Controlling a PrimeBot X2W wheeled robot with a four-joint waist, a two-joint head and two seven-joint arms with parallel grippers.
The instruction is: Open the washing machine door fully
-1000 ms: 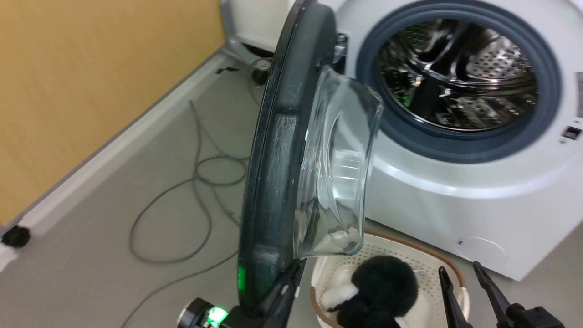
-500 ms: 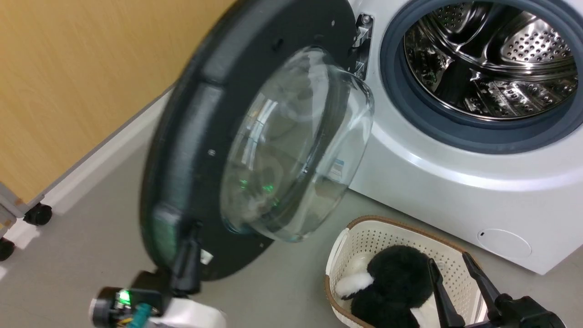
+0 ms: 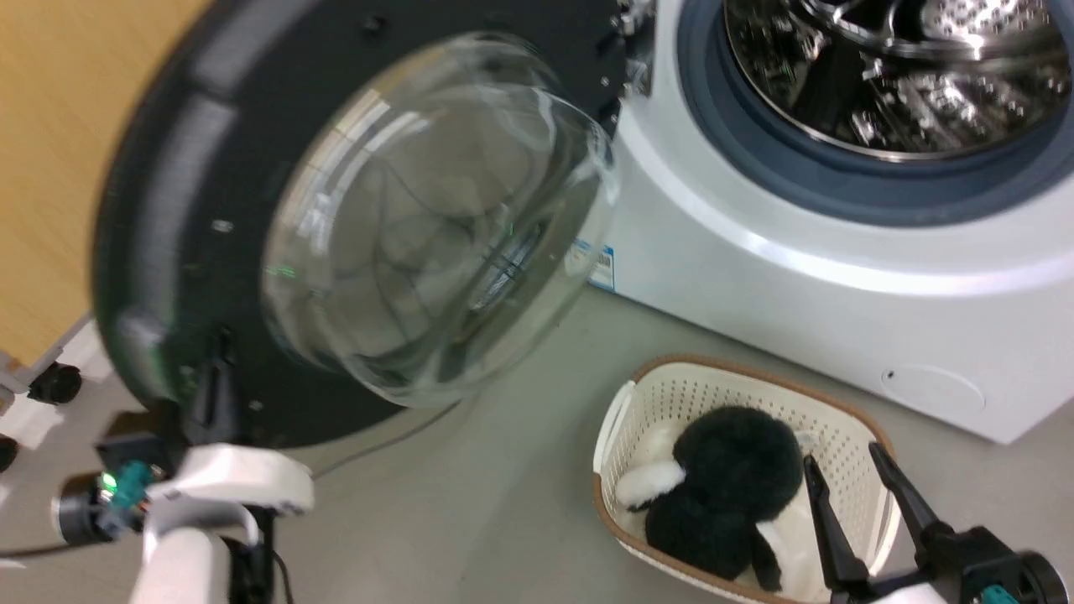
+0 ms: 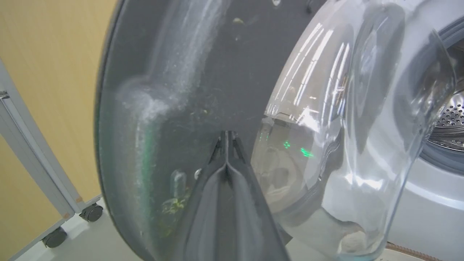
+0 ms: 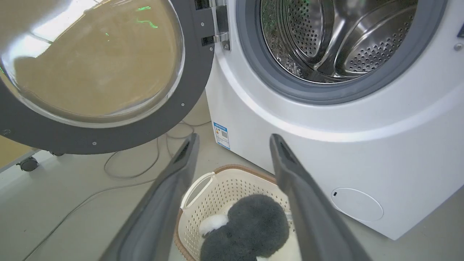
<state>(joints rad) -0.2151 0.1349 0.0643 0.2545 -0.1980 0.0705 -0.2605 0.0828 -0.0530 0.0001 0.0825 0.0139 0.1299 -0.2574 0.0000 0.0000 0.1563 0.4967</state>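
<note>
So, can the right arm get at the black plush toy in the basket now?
Probably yes. The right gripper hangs open over the basket, nothing lies between it and the plush toy, and the washing machine door stands off to the left.

Left claw [image 4: 226,139] pinched closed, right claw [image 5: 234,139] spread
</note>
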